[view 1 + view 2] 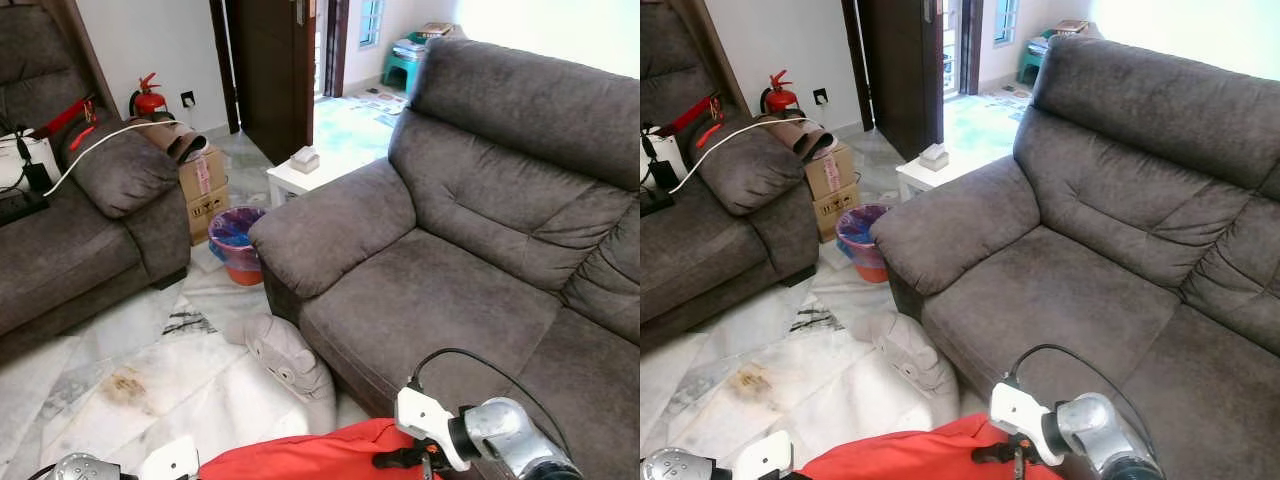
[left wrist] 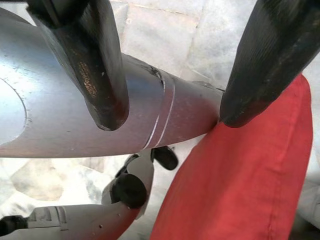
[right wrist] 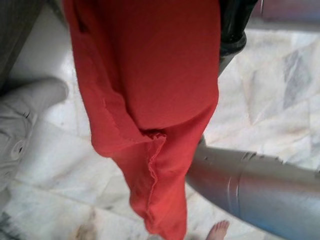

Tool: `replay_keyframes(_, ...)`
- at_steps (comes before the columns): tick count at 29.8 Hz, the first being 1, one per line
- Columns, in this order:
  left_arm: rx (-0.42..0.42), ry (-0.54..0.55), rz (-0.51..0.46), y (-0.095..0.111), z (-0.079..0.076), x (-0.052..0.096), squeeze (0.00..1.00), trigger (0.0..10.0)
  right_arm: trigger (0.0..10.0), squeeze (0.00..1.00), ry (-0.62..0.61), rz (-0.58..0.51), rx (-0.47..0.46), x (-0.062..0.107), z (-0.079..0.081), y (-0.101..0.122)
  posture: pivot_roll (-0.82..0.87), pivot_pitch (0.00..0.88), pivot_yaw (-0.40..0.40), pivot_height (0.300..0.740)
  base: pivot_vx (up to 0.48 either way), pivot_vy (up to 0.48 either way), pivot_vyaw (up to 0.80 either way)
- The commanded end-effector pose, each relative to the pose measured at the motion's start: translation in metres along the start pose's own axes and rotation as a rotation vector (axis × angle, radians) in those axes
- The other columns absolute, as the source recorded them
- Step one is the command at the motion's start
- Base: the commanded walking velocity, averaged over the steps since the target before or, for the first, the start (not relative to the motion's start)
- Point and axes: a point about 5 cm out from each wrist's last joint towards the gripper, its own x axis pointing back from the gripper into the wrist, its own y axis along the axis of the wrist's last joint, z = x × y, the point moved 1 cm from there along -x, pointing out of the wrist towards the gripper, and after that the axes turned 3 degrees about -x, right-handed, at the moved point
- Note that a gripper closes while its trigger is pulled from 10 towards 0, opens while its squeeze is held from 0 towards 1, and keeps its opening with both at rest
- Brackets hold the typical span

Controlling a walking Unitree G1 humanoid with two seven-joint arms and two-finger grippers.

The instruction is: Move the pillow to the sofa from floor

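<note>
A red pillow (image 1: 310, 455) is held up low in front of me, just short of the big grey sofa (image 1: 450, 290). My right gripper (image 1: 405, 458) grips its right edge; in the right wrist view the pillow (image 3: 150, 75) hangs down past one black finger (image 3: 232, 25) and hides the other. My left gripper (image 2: 175, 117) is open, with one fingertip (image 2: 245, 105) resting against the pillow (image 2: 250, 185). A grey plush cushion (image 1: 290, 365) leans on the floor against the sofa's front.
A second grey sofa (image 1: 90, 230) stands at the left with a white cable over its arm. Between the sofas are a bin (image 1: 238, 240), cardboard boxes (image 1: 205, 185) and a white side table (image 1: 300, 178). A person's bare toes (image 3: 218, 231) show on the marble floor.
</note>
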Motion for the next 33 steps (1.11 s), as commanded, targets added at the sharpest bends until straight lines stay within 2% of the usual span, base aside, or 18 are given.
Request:
replay_keyframes(1, -0.010, -0.027, 0.033, -0.002, -0.001, 0.002, 1.00, 10.0, 10.0, 0.00, 0.000, -0.016, 0.070, 0.008, -0.006, 0.012, 0.16, 0.056, -0.020, 0.740, 0.000, 0.000, 0.00)
replay_keyframes(3, -0.012, -0.032, 0.038, -0.002, -0.001, 0.002, 1.00, 10.0, 10.0, 0.00, 0.002, -0.016, 0.074, 0.010, -0.006, 0.013, 0.15, 0.057, -0.021, 0.740, 0.000, 0.000, 0.00)
replay_keyframes(8, -0.073, -0.055, 0.166, -0.020, -0.006, 0.006, 1.00, 10.0, 10.0, 0.00, 0.005, -0.069, 0.116, 0.022, -0.013, 0.030, 0.15, 0.058, -0.018, 0.740, 0.000, 0.000, 0.00)
replay_keyframes(15, -0.112, 0.061, 0.201, -0.021, 0.008, 0.011, 1.00, 10.0, 10.0, 0.00, 0.010, -0.075, 0.151, 0.027, -0.014, 0.036, 0.15, 0.060, -0.021, 0.740, 0.000, 0.000, 0.00)
replay_keyframes(16, -0.125, 0.078, 0.213, -0.021, 0.011, 0.012, 0.00, 10.0, 10.0, 0.00, 0.011, -0.089, 0.155, 0.028, -0.015, 0.039, 0.15, 0.060, -0.021, 0.740, 0.000, 0.000, 0.00)
replay_keyframes(21, -0.154, 0.069, 0.265, -0.026, 0.012, 0.014, 0.00, 10.0, 10.0, 0.00, 0.015, -0.098, 0.181, 0.034, -0.015, 0.045, 0.15, 0.061, -0.018, 0.740, 0.000, 0.000, 0.00)
replay_keyframes(25, -0.178, 0.115, 0.296, -0.029, 0.017, 0.016, 0.00, 10.0, 10.0, 0.00, 0.030, -0.088, 0.222, 0.039, -0.013, 0.049, 0.15, 0.060, -0.020, 0.740, 0.000, 0.000, 0.00)
replay_keyframes(28, -0.175, 0.155, 0.261, -0.023, 0.022, 0.012, 0.00, 10.0, 10.0, 0.00, 0.035, -0.082, 0.240, 0.042, -0.012, 0.050, 0.15, 0.059, -0.020, 0.740, 0.000, 0.000, 0.00)
replay_keyframes(30, -0.168, 0.142, 0.218, -0.016, 0.022, 0.009, 0.00, 10.0, 10.0, 0.00, 0.030, -0.075, 0.255, 0.046, -0.012, 0.052, 0.15, 0.059, -0.020, 0.740, 0.000, 0.000, 0.00)
replay_keyframes(33, -0.186, 0.101, 0.192, -0.007, 0.021, 0.001, 0.00, 10.0, 10.0, 0.00, 0.005, 0.026, 0.283, 0.050, -0.015, 0.045, 0.15, 0.056, -0.020, 0.740, 0.000, 0.000, 0.00)
